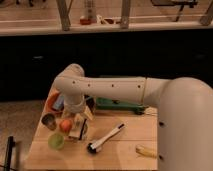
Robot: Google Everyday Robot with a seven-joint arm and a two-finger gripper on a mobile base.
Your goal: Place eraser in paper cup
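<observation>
My gripper (80, 127) hangs down from the white arm over the left part of the wooden table (125, 155), just right of the orange ball (65, 125). A small whitish-tan piece (77, 132) at the gripper's tip looks like the eraser; I cannot tell whether it is held or lying on the table. A dull grey-brown cup (48, 121) stands left of the ball and may be the paper cup. A green cup (56, 141) stands in front of the ball. The gripper partly hides what lies under it.
A long black-and-white brush (105, 139) lies slanted at the table's middle. A yellow item (146, 150) lies at the front right. A green object (117, 105) sits at the back. An orange bowl (52, 102) stands at the back left.
</observation>
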